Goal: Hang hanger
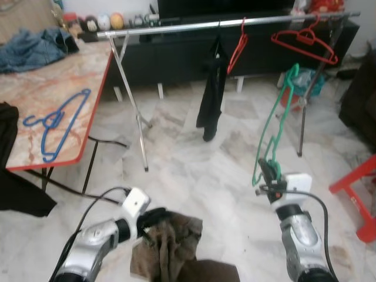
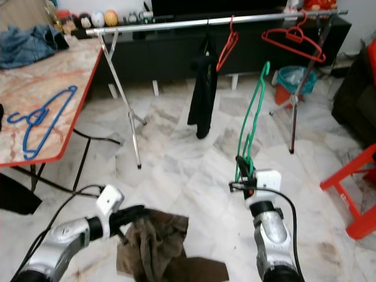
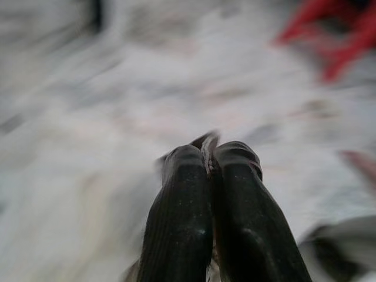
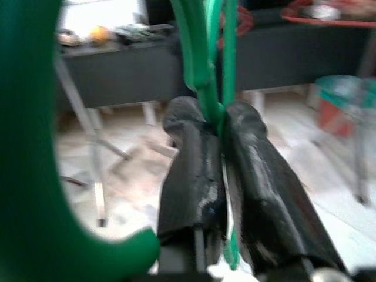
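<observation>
Currently the right hand (image 1: 269, 170) is clamped on the green hanger (image 1: 276, 126) near its neck, its two fingers (image 4: 194, 170) pressed together around the green wire in the right wrist view. The hanger stands upright above the hand with its hook low, beside the gripper. The rail runs across the far side of the floor, well apart from the hanger, so an approach is judged necessary before hanging. On the rail hang a dark garment (image 1: 212, 88), a red hanger (image 1: 238, 50) and a second red hanger (image 1: 305, 41); the free span between them appears to be the likely target. The left hand (image 1: 150, 218) is closed on a brown cloth (image 1: 167, 247) held low near the floor, which keeps it out of the right arm's path. A blue hanger (image 1: 56, 120) lies flat on the worktop (image 1: 35, 88) to the left, beside a denim garment (image 1: 32, 47).
</observation>
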`<state>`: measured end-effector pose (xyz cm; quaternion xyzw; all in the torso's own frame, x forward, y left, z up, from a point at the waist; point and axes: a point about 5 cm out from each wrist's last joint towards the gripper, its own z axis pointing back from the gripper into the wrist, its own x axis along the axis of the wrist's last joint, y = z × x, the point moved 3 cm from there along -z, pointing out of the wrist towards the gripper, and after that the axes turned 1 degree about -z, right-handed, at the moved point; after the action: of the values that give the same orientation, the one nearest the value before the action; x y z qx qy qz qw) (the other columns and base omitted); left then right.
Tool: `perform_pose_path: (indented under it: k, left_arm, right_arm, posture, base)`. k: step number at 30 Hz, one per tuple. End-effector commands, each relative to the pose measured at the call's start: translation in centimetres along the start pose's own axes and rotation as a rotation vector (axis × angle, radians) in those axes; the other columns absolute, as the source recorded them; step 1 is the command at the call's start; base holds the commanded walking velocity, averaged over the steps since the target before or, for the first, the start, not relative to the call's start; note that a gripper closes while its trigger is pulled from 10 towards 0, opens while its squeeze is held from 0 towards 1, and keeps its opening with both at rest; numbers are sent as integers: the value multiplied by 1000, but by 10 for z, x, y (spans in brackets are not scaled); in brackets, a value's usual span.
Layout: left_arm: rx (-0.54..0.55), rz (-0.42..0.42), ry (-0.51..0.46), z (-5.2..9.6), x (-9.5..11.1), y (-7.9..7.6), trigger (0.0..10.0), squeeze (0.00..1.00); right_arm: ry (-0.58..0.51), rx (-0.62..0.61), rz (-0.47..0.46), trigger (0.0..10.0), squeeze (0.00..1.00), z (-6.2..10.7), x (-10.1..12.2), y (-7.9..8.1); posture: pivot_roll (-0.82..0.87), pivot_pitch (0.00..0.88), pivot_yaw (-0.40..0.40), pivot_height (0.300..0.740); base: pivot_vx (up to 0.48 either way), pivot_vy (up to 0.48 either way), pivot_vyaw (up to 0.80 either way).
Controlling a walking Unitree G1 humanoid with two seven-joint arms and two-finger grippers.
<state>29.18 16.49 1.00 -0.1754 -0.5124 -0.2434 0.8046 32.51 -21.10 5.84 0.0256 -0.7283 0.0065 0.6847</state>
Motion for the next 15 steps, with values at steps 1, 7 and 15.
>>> perform_pose_path:
  k: [1,7,15]
  left_arm:
    - [132,-8,20,6,-7,19,10000,0]
    - [306,56,89,13,-33,32,10000,0]
    - [522,216,206,31,-76,41,10000,0]
  right_arm:
    - [79,-69,-8,10000,0,8,-14,-13]
    - [359,-243,-12,10000,0,47,-65,-44]
    - [735,-351,-140,10000,0,134,-134,-40]
  posture:
    - [0,46,51,740]
    - [-15,28,47,740]
    - [-19,0,45,740]
  base:
    - [0,0,0]
    - [0,0,0]
    - [0,0,0]
